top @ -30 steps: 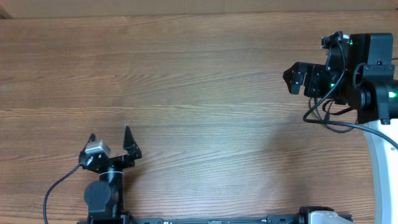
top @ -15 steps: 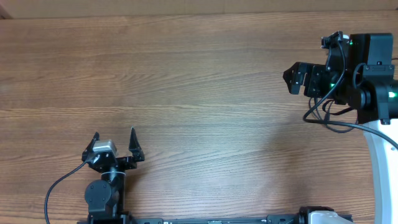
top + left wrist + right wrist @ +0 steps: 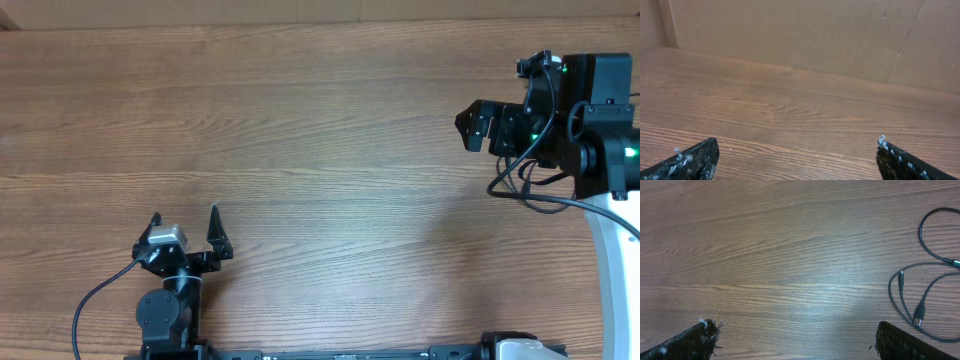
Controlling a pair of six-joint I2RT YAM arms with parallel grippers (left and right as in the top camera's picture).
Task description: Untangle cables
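The cables point(image 3: 918, 314) show in the right wrist view, at the right edge, and under the right arm in the overhead view. They are thin black cords lying in loose loops flat on the wood, with small plug ends point(image 3: 900, 278). My right gripper point(image 3: 795, 340) is open and empty, and the cords lie beside its right finger, apart from it. In the overhead view the right gripper point(image 3: 468, 127) hovers at the table's right side, pointing left. My left gripper point(image 3: 183, 216) is open and empty near the front left edge. In the left wrist view point(image 3: 797, 152) only bare wood lies between its fingers.
The wooden table point(image 3: 320, 150) fills the overhead view. A cardboard wall point(image 3: 815, 35) stands along its far side. The right arm's own thicker black cable point(image 3: 540, 205) loops under the arm. The left arm's cable point(image 3: 90, 300) trails off the front edge.
My left gripper has shifted a little to the right and turned straighter. The right arm and the cords have not moved.
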